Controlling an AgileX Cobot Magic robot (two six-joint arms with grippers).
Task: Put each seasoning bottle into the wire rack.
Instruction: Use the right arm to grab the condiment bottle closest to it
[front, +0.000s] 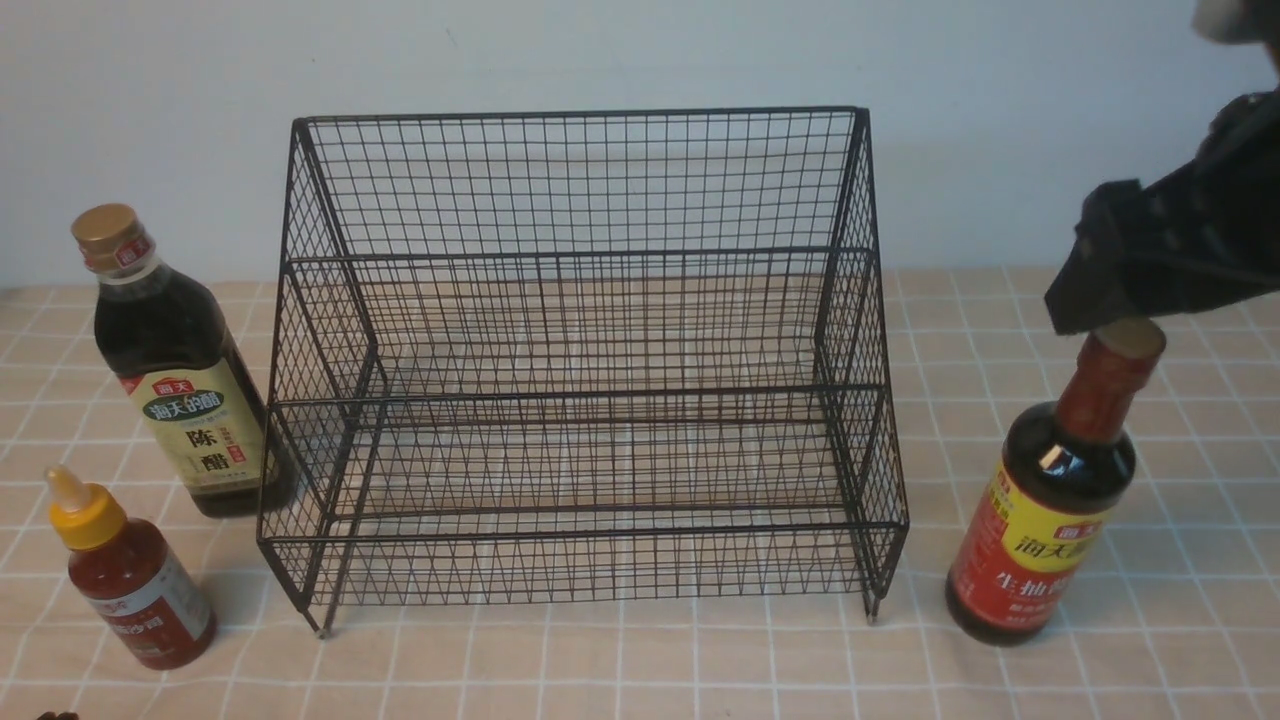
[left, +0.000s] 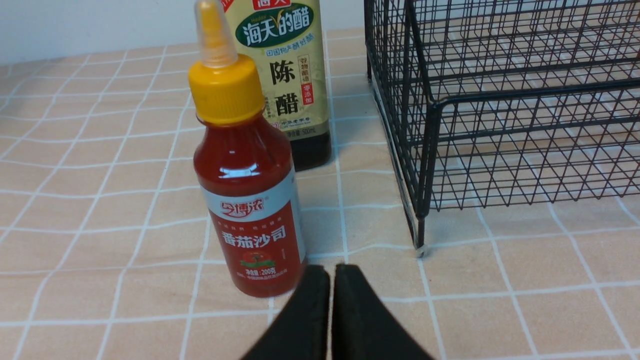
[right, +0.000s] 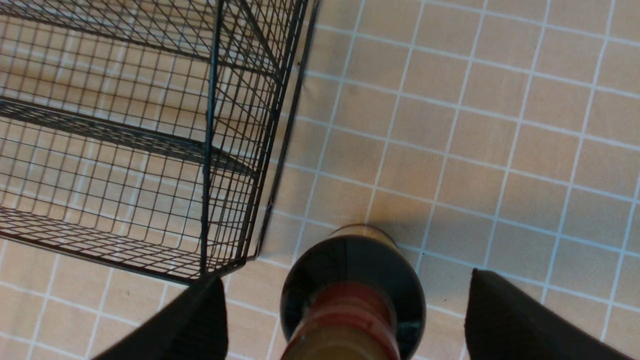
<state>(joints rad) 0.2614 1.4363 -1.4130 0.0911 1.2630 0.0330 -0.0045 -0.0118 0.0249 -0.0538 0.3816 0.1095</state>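
Observation:
The black wire rack (front: 585, 370) stands empty in the middle of the table. The tall dark bottle with gold cap and cream label (front: 180, 375) stands upright left of it, and the small red bottle with yellow nozzle cap (front: 130, 580) stands in front of that one. The tall dark bottle with red neck and red-yellow label (front: 1050, 500) stands upright right of the rack. My right gripper (front: 1090, 315) hovers just over its cap. In the right wrist view that gripper (right: 345, 275) is open, with the bottle (right: 350, 295) below and between the fingers. My left gripper (left: 330, 280) is shut and empty, raised above the table just in front of the small red bottle (left: 247, 190).
The table wears a tan cloth with a white grid (front: 640, 660). A white wall (front: 640, 60) rises close behind the rack. In the left wrist view the rack's front left foot (left: 420, 245) stands close to the right of the small red bottle.

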